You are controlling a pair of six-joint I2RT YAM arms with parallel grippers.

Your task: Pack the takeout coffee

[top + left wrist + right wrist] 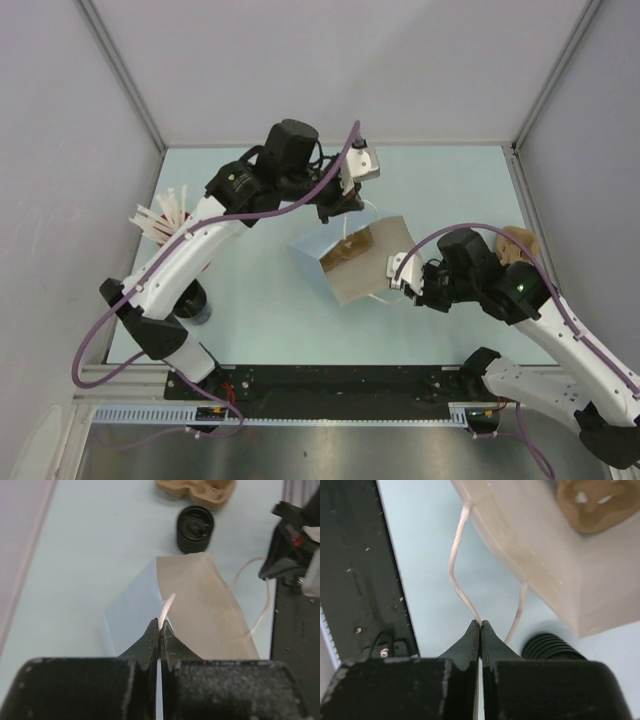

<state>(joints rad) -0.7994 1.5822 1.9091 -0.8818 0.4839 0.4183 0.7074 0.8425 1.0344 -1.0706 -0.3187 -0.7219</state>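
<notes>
**STATUS: BAG HELD BY BOTH HANDLES, COFFEE OUTSIDE BAG**

The table [270,310] has a pale-blue surface. The paper bag [352,262] sits near its centre, between the two arms. The bag is pale blue outside, and its brown interior shows from above.

The pulp carrier [196,491] lies on the table on the right side, well apart from the bag. A bundle of white straws [160,215] stands at the left edge.

The takeout coffee [195,528], a black ribbed cup with a black lid, stands on the table just beside the carrier, between the carrier and the bag. It is outside the bag. From above, the right arm hides it.

The left gripper [159,626] is at the far side of the bag, its jaws pinched together on the far handle [168,605], a white cord.

The right gripper [480,625] is at the near side, its jaws likewise clamped on the near handle [456,565]. This cord loops back to the bag rim.
</notes>
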